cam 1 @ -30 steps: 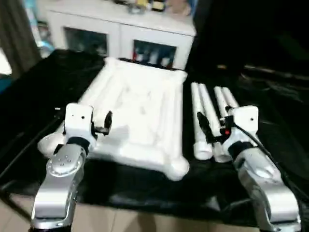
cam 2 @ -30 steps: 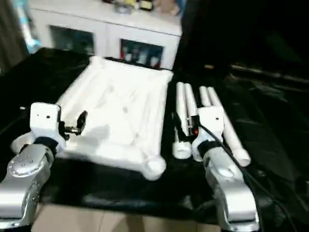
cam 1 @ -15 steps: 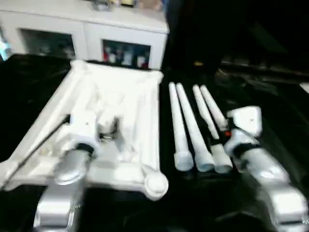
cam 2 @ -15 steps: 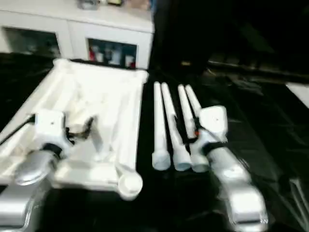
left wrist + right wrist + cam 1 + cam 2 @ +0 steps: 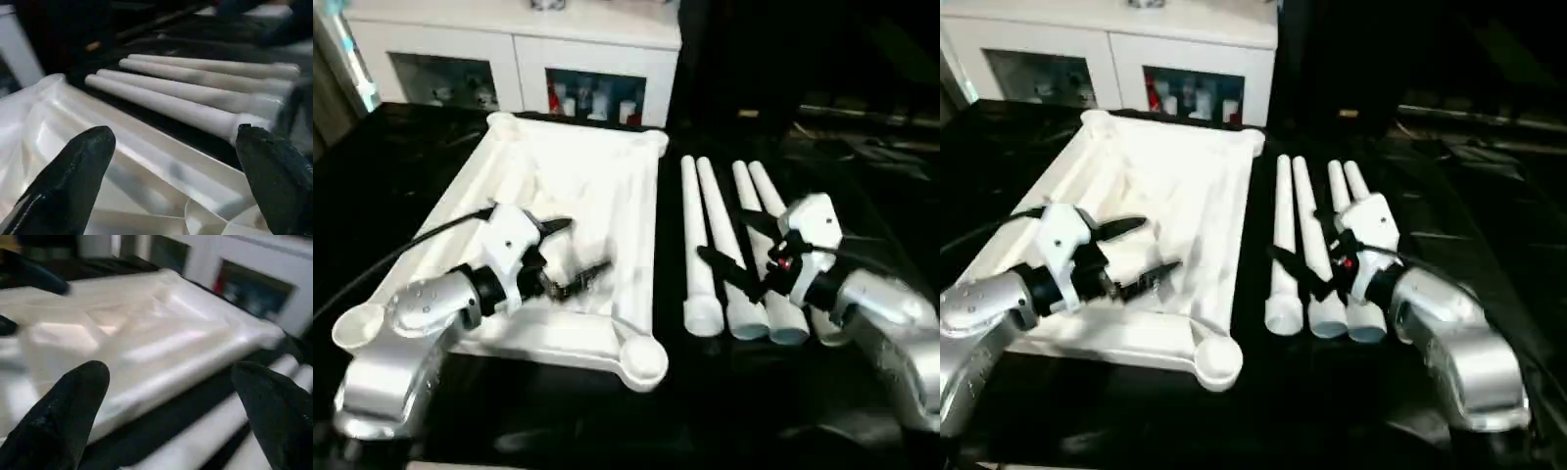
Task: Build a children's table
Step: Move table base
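The children's table lies in parts on a black-covered bench. Its white tabletop (image 5: 578,186) rests upside down, ribbed underside and round corner sockets (image 5: 644,359) facing up. Several long white legs (image 5: 702,245) lie side by side just right of it. My left gripper (image 5: 576,247) hovers open above the tabletop's near half, pointing right toward the legs (image 5: 195,95). My right gripper (image 5: 736,245) stands open above the legs' near ends, pointing left toward the tabletop (image 5: 146,342). Neither holds anything.
A white glass-door cabinet (image 5: 587,69) stands behind the bench. Black cloth (image 5: 862,176) covers the bench to the right of the legs and in front of the tabletop. A black cable (image 5: 401,255) runs from my left wrist across the tabletop's left rim.
The camera has shifted. My left gripper has swung to point right over the tabletop. My right gripper has turned left over the legs. Both stay open.
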### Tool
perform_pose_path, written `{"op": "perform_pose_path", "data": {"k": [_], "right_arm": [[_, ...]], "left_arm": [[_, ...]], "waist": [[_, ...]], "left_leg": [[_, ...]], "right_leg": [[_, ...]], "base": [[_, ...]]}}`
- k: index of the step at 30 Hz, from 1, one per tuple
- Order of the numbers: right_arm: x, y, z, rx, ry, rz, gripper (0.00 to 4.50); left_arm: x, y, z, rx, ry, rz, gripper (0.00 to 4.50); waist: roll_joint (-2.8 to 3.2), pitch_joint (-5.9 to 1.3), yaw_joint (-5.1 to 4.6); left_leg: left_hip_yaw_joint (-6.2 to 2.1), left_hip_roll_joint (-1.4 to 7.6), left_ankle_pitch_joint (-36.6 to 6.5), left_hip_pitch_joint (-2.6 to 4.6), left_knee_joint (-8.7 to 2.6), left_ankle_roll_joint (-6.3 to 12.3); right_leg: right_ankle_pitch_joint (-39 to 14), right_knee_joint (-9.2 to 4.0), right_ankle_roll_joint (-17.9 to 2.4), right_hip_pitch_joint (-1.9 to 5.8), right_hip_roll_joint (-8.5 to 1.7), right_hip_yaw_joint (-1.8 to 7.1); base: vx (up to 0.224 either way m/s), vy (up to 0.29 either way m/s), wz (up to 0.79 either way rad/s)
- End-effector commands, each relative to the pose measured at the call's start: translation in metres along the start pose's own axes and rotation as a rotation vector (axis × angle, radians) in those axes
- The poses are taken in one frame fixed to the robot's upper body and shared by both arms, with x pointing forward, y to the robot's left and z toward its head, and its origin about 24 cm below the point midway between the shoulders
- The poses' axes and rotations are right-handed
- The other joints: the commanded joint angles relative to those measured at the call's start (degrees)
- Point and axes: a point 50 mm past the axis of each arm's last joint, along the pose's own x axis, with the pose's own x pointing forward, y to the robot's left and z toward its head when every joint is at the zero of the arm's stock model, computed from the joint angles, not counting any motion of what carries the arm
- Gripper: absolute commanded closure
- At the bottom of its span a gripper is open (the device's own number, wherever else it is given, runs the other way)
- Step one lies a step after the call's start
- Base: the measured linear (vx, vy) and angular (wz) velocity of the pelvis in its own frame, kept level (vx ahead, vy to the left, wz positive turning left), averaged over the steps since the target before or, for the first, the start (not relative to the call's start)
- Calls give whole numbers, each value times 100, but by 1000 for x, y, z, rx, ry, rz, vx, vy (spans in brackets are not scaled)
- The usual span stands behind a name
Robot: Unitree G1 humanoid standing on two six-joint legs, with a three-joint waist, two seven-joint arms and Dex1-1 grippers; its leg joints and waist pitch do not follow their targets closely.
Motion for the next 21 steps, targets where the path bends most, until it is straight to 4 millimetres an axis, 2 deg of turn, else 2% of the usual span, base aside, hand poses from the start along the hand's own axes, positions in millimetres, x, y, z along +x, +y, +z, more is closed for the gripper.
{"op": "perform_pose_path", "data": {"k": [1, 2, 3, 4, 5, 6, 7, 9, 11, 12, 14, 15, 18, 19, 20, 21], "right_arm": [[0, 2, 1, 8, 10, 72, 3], [0, 6, -1, -3, 44, 150, 3], [-1, 8, -2, -14, 63, 186, 3], [-1, 10, -3, -21, 76, 211, 0], [-3, 13, -3, -14, 82, 253, 0], [-5, 16, -3, -11, 89, 291, 0], [-7, 19, -6, -17, 113, 323, 0], [-10, 24, -13, -30, 159, 367, 0], [-12, 26, -16, -35, 184, 393, 0], [-12, 27, -17, -33, 191, 402, 0], [-13, 29, -18, -21, 194, 416, 0], [-13, 30, -17, -12, 197, 426, 0], [-12, 30, -18, -22, 206, 429, 0], [-12, 30, -19, -37, 211, 426, 0], [-11, 30, -20, -41, 213, 426, 0], [-11, 30, -22, -46, 221, 436, 0]], "left_arm": [[1, -2, -1, 31, 24, -68, 0], [-1, -3, -6, 54, 87, -155, 0], [-1, -5, -9, 61, 123, -197, 0], [-2, -6, -12, 66, 147, -227, 29], [-3, -9, -14, 65, 170, -270, 29], [-3, -12, -17, 73, 197, -303, 37], [-6, -17, -21, 78, 233, -348, 37], [-11, -24, -29, 100, 297, -398, 51], [-13, -26, -36, 121, 337, -408, 67], [-12, -27, -40, 125, 351, -402, 74], [-12, -27, -43, 121, 372, -406, 81], [-14, -26, -47, 118, 401, -408, 102], [-17, -23, -52, 114, 437, -400, 119], [-18, -20, -54, 117, 451, -385, 131], [-18, -19, -55, 120, 455, -380, 131], [-16, -17, -55, 133, 462, -368, 164]], "waist": [[18, -282, 25], [82, -278, 14], [60, -252, 20], [59, -256, 14], [111, -273, 35], [60, -305, 37], [74, -323, 45], [56, -321, 52], [48, -323, 54], [25, -314, 50], [36, -325, 59], [11, -327, 56], [8, -307, 50], [33, -307, 53], [27, -309, 45], [28, -305, 46]], "left_leg": [[-44, 336, -265, 22, -475, 321], [-38, 344, -322, 1, -490, 263], [-28, 361, -591, 25, -520, 220], [-21, 373, -644, 21, -529, 183], [-9, 386, -619, 31, -525, 126], [9, 399, -501, 37, -510, 120], [8, 402, -292, 19, -502, 152], [15, 387, -162, -15, -490, 231], [8, 391, -199, -27, -490, 249], [16, 393, -242, -35, -493, 263], [21, 405, -251, -19, -491, 252], [23, 405, -207, -33, -492, 253], [30, 394, -248, -41, -495, 248], [25, 400, -311, -31, -500, 224], [27, 401, -317, -33, -502, 213], [28, 402, -318, -32, -500, 195]], "right_leg": [[-164, -435, -1211, 221, -483, 306], [-190, -443, -1202, 223, -490, 309], [-527, -483, -1141, 194, -480, 306], [-631, -480, -1127, 199, -488, 307], [-613, -472, -1135, 188, -505, 311], [-356, -447, -1193, 183, -497, 310], [24, -403, -1268, 187, -495, 304], [321, -380, -1292, 198, -486, 300], [275, -394, -1285, 211, -494, 295], [195, -411, -1258, 210, -496, 301], [137, -403, -1301, 183, -504, 298], [150, -396, -1317, 189, -498, 294], [23, -407, -1284, 164, -484, 294], [-83, -410, -1276, 158, -492, 292], [-95, -415, -1275, 157, -490, 292], [-71, -411, -1282, 152, -495, 296]], "base": [[0, 0, 0], [0, 0, 0], [0, 0, 0], [0, 0, 0], [0, 0, 0], [0, 0, 0], [0, 0, 0], [0, 0, 0], [0, 0, 0], [0, 0, 0], [0, 0, 0], [0, 0, 0], [0, 0, 0], [0, 0, 0], [0, 0, 0], [0, 0, 0]]}}
